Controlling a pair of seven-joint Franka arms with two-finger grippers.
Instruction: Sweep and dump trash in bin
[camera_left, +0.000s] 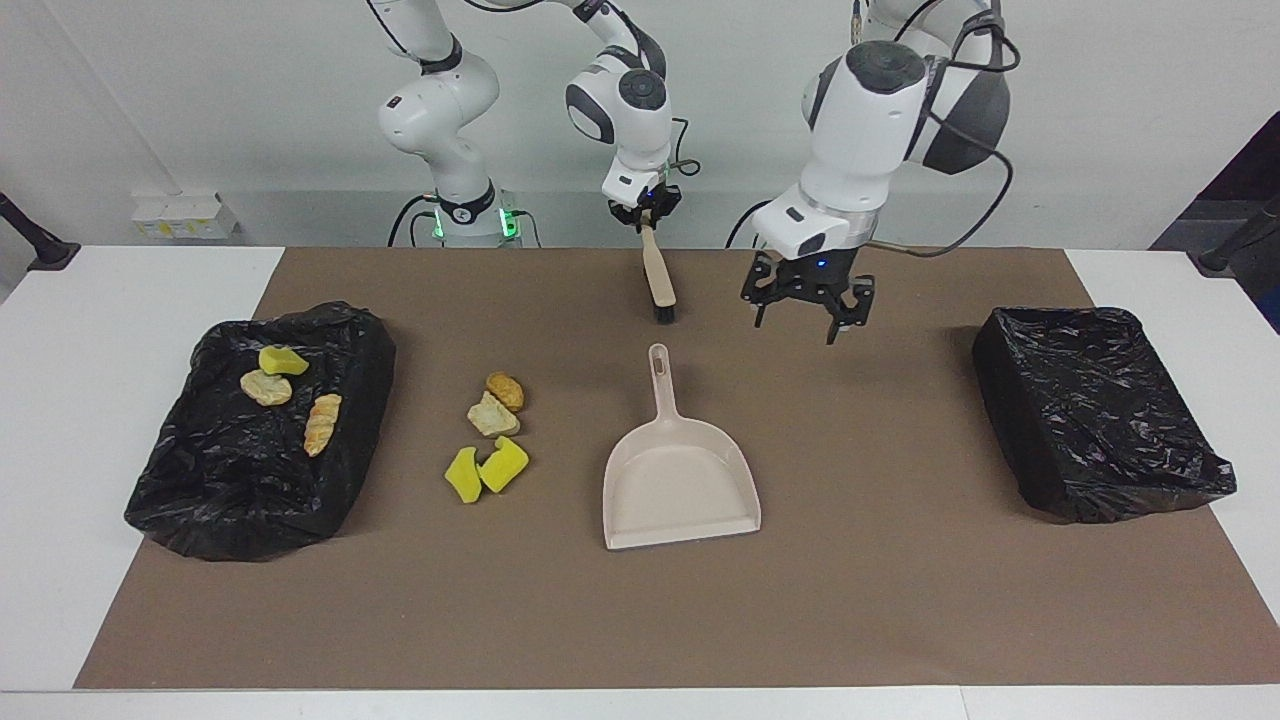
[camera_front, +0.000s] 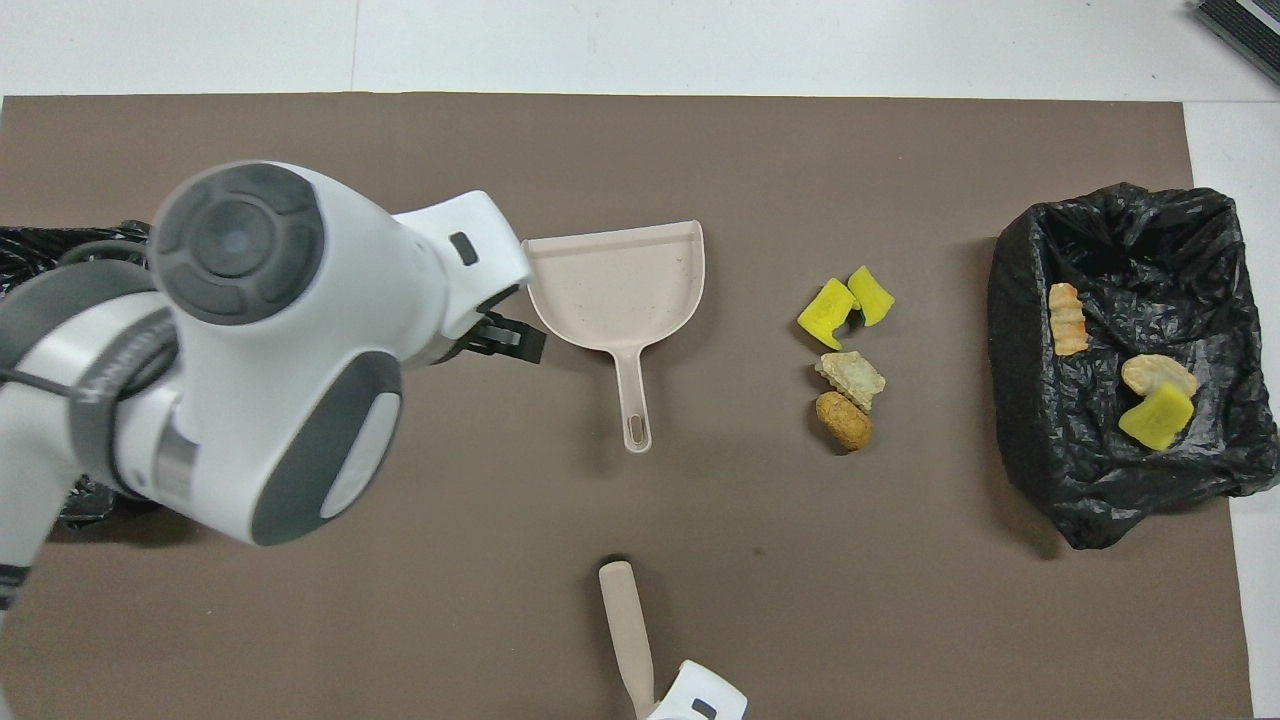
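Four bits of trash (camera_left: 487, 434) lie on the desk beside the dustpan (camera_left: 680, 480), three in the bin (camera_left: 262, 430). They look soft and light. The right tool (camera_left: 645, 217) grips the brush (camera_left: 657, 280) handle; the left tool (camera_left: 800, 310) hangs open.

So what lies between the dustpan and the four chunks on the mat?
Nothing: bare brown mat between the dustpan and the four chunks, clearest in the facing view.

dustpan (camera_left: 680, 480) mid-mat (camera_left: 900, 620) | four chunks (camera_left: 488, 440) beside | three in bin (camera_left: 200, 500)
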